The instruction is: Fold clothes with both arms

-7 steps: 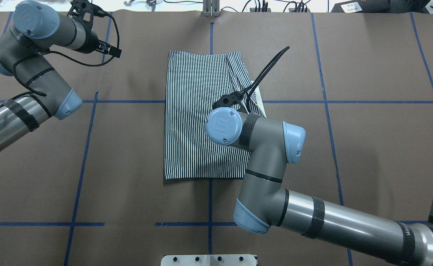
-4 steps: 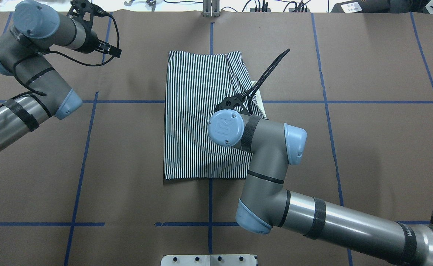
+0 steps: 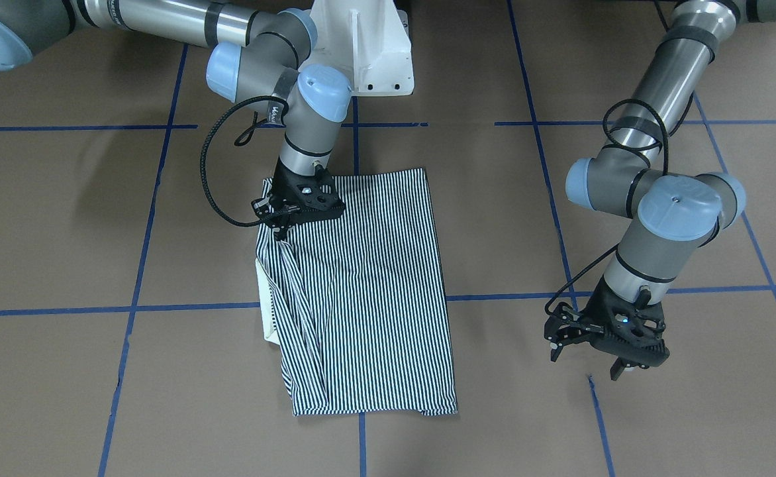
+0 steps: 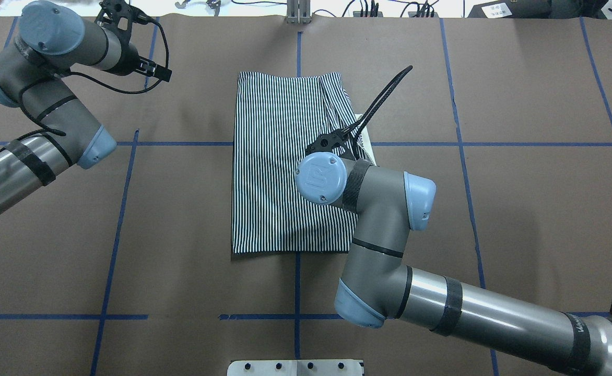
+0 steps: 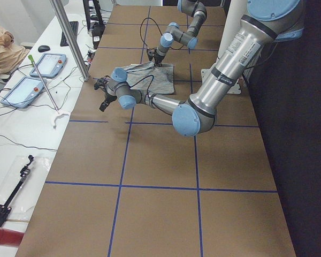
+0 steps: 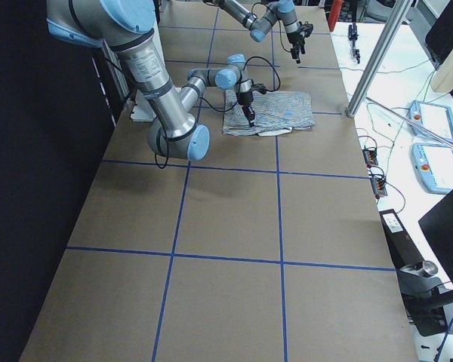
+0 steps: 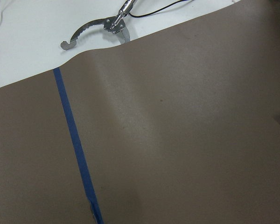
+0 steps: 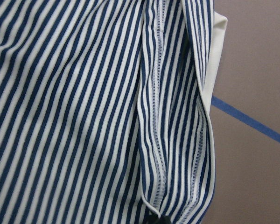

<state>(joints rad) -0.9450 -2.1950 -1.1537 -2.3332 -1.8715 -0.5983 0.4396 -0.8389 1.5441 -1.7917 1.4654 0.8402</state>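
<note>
The striped polo shirt [image 4: 280,167] lies folded into a tall rectangle at the table's middle, also seen in the front view [image 3: 368,298]. Its cream collar [image 3: 265,318] sticks out from under one long edge. My right gripper [image 3: 281,230] is shut on a loose hem fold at that same edge, which rises slightly to it. The right wrist view shows the fold [image 8: 154,140] running down to a dark fingertip [image 8: 159,220]. In the overhead view the right wrist hides the grip. My left gripper [image 3: 585,363] is open and empty over bare table, well away from the shirt.
The white pedestal base [image 3: 368,53] stands at the robot's side of the table. Blue tape lines [image 4: 118,219] grid the brown paper. A metal tool [image 7: 100,30] lies on the white bench just past the table's far edge, near the left gripper.
The right arm's wrist has shifted slightly outward from the shirt's middle. The left arm has not moved, and the shirt's shape looks the same.
</note>
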